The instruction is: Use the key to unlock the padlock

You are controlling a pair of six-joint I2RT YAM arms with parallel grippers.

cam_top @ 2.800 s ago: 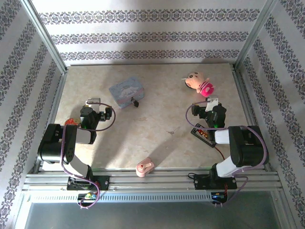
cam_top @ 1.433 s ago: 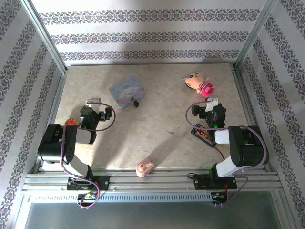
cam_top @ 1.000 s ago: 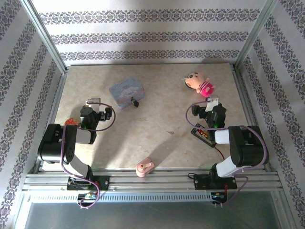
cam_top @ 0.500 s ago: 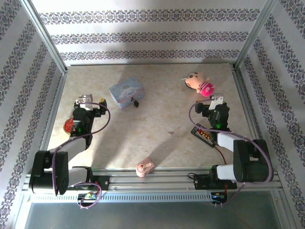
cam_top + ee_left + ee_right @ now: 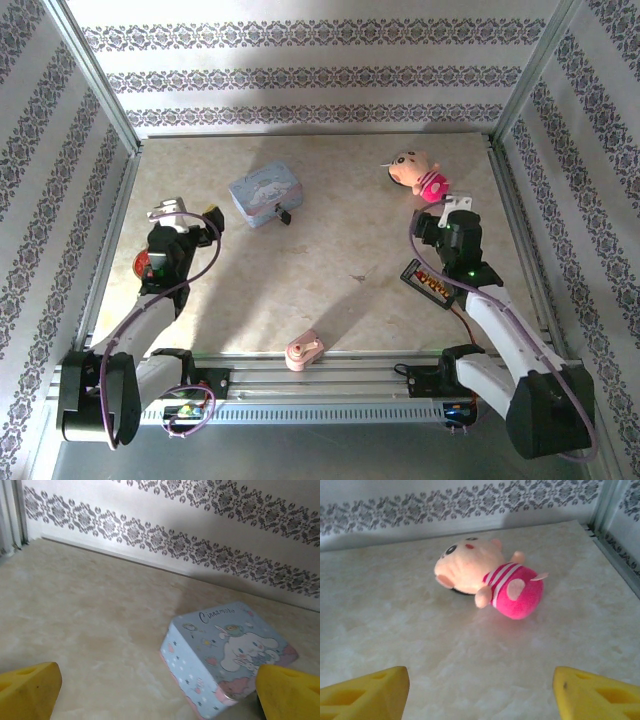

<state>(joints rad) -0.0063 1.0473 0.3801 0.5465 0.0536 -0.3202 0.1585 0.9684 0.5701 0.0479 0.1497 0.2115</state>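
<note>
Left wrist view catches the blue tin point(image 5: 230, 655), lettered "Cinnamo…", the rest unclear. From above, the tiny black padlock point(image 5: 284, 214) lies by the tin's near right corner, perhaps touching it. The left claw point(image 5: 157, 690) and the right claw point(image 5: 480, 690) both gape wide, gripping nothing.

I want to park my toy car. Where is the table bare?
The widest bare patch is the middle of the table, between the blue tin, the pink plush and the pink lump. The far strip along the wall is bare. It's tight beside the tin, where the padlock sits.
</note>
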